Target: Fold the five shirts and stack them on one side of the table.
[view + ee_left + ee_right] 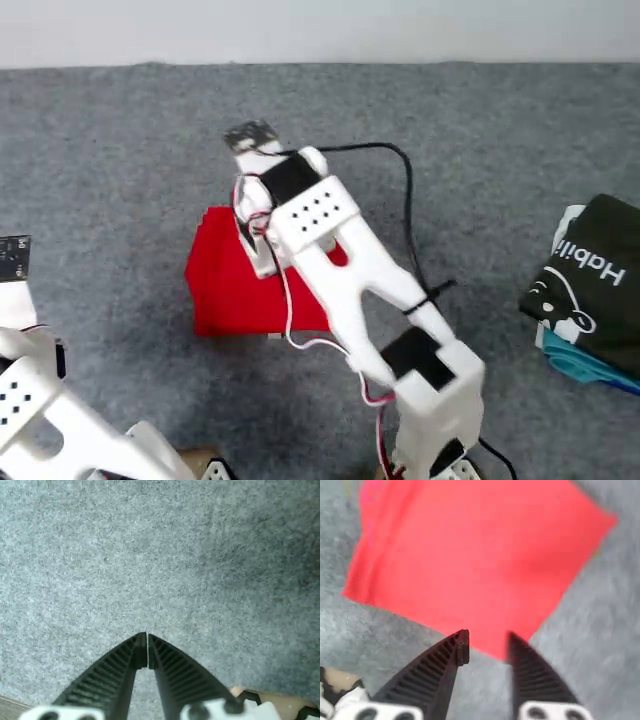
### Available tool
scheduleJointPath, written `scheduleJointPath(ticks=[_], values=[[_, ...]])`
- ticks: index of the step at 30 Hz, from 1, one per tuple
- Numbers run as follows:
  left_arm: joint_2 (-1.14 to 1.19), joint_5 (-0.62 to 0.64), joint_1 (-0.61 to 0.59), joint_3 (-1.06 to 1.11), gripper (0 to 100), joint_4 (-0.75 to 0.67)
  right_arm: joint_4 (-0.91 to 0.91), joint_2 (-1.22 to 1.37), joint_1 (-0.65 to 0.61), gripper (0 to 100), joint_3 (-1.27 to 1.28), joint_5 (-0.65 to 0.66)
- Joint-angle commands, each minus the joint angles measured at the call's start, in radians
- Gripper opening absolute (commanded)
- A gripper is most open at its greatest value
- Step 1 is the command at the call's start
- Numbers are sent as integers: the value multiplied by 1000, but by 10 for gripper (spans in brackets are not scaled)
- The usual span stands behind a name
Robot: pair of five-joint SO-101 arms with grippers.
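So the red shirt (225, 285) is lying on the grey tabletop (120, 150) a little toward 9 o'clock from the middle in the high view, and it looks folded down into a rough rectangle already. Over at the 3 o'clock edge there's the stack (590, 290): a dark printed shirt on top, a teal one under it, a sliver of white behind. Can't tell how many are in there in total.

The right arm is stretched out over the red shirt, and the right tool (487, 637) is spread, hanging just above one edge of the fabric, not pinching anything. The left tool (147, 637) is pressed together over bare felt, with the left arm (40, 410) parked down around 7 o'clock.

My read: this is the pick-up step for the red one. The next move probably needs the right tool to drop onto that edge, pinch through all the layers so the fold doesn't flop open, then carry it toward 3 o'clock onto the stack.
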Motion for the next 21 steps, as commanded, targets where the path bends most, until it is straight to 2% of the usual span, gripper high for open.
scheduleJointPath(ticks=[1, 5, 7, 17, 21], values=[[-20, -3, 3, -5, 14, 2, 35, -102, 13, 287, 91, -175], [-20, -5, 3, -10, 14, 3, 35, -38, 16, 440, 107, -288], [-20, -5, 3, -13, 14, 3, 8, 15, 19, 468, 107, -333], [-20, -8, 5, -13, 14, 0, -214, 283, 42, 466, 107, -364], [-20, -8, 6, -13, 14, 0, -271, 364, 39, 396, 106, -364]])
